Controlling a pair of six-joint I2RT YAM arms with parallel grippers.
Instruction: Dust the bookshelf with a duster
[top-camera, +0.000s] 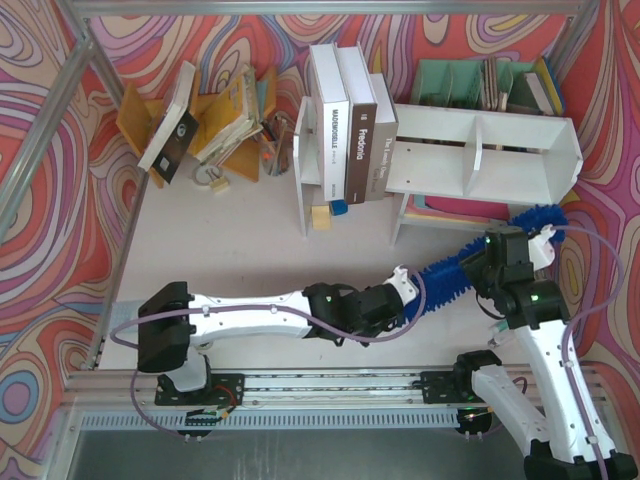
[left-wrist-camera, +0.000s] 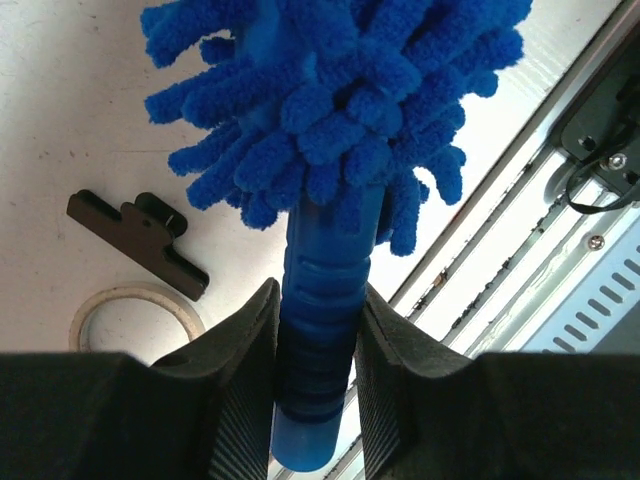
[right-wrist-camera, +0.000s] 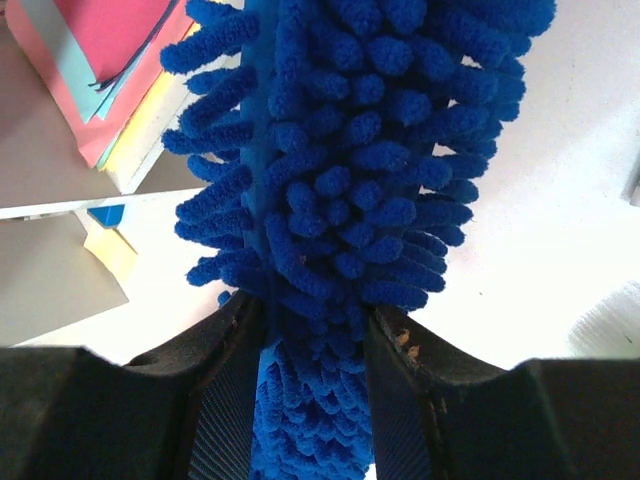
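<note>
The blue fluffy duster (top-camera: 465, 262) is held up slanted in front of the white bookshelf (top-camera: 480, 150), with its tip near the shelf's right leg. My left gripper (top-camera: 405, 287) is shut on its ribbed blue handle (left-wrist-camera: 320, 330). In the left wrist view the gripper (left-wrist-camera: 318, 295) has both pads pressed on that handle. My right gripper (top-camera: 520, 248) is shut on the fluffy head further up. In the right wrist view the gripper (right-wrist-camera: 312, 310) squeezes the chenille (right-wrist-camera: 350, 150) between its pads. Three big books (top-camera: 350, 125) stand against the bookshelf's left end.
A yellow-orange book rack (top-camera: 215, 110) stands at the back left and a teal organizer (top-camera: 450, 85) behind the shelf. Small blocks (top-camera: 330, 212) and coloured sheets (right-wrist-camera: 100, 60) lie under the shelf. A black clip (left-wrist-camera: 135, 240) and a tape ring (left-wrist-camera: 135, 315) lie by the metal rail (top-camera: 330, 385).
</note>
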